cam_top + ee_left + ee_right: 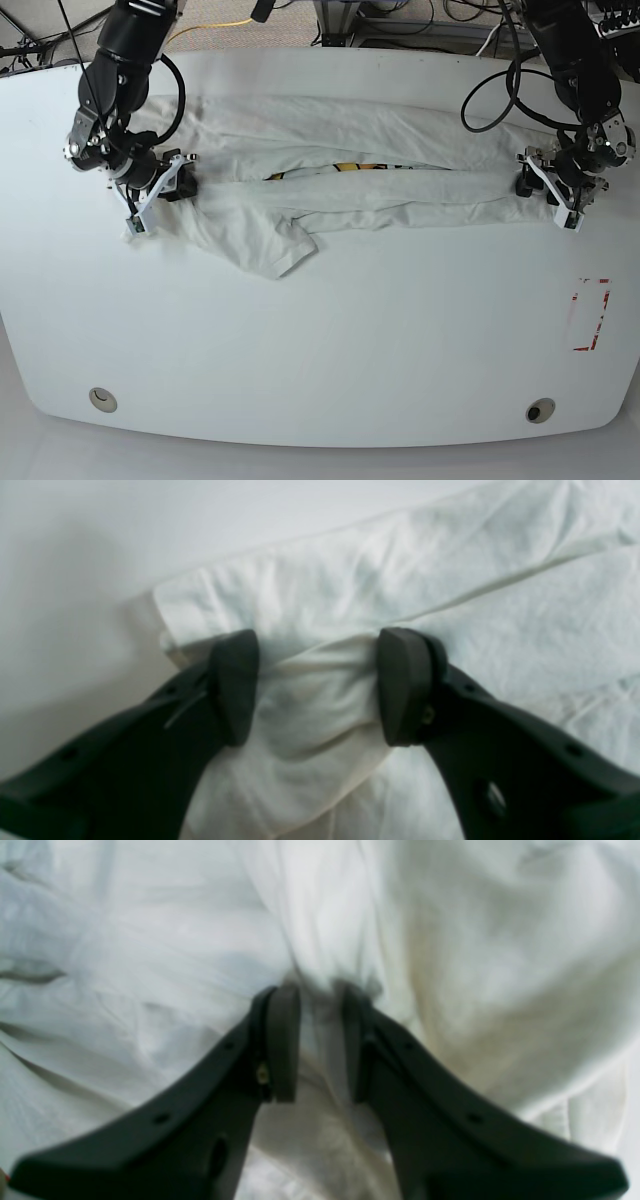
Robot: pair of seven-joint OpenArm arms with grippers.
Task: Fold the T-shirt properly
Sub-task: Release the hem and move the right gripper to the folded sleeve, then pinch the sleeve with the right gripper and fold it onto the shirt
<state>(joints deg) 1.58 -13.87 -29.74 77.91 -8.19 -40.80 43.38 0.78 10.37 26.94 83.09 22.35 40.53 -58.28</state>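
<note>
On white table (320, 340), T-shirt (400, 190) stretched lengthwise, cables (420, 15) behind

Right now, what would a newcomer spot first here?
The long white cotton T-shirt, stretched into a band across the far half of the white table, a sliver of orange-yellow graphic peeking from its fold. The left gripper is part open at one end and the right gripper pinches the other; one sleeve flops nearward.
</note>
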